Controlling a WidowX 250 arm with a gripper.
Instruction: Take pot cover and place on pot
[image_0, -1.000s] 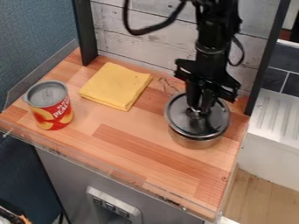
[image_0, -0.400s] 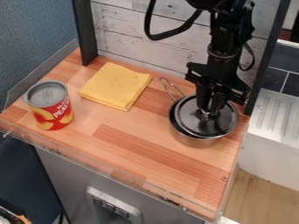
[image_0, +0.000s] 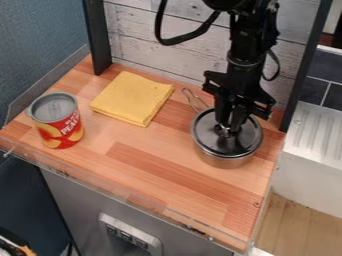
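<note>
Pot cover (image_0: 206, 133) held by its knob (image_0: 222, 131) over the pot (image_0: 224, 160).
The black gripper (image_0: 226, 128) hung down from above, its jaws drawn in to a narrow gap about the knob, the likeliest grip for keeping the cover level and the fingers clear of the rim. The cover lay almost squarely across the pot's mouth, near the right side of the wooden worktop (image_0: 147, 165); whether it bore on the rim all round, one could not tell. The pot's wire handle (image_0: 190, 95) pointed back and left, out of the cover's way. A small lowering, then release, seemed the step due; letting go off-centre might have tipped it.
</note>
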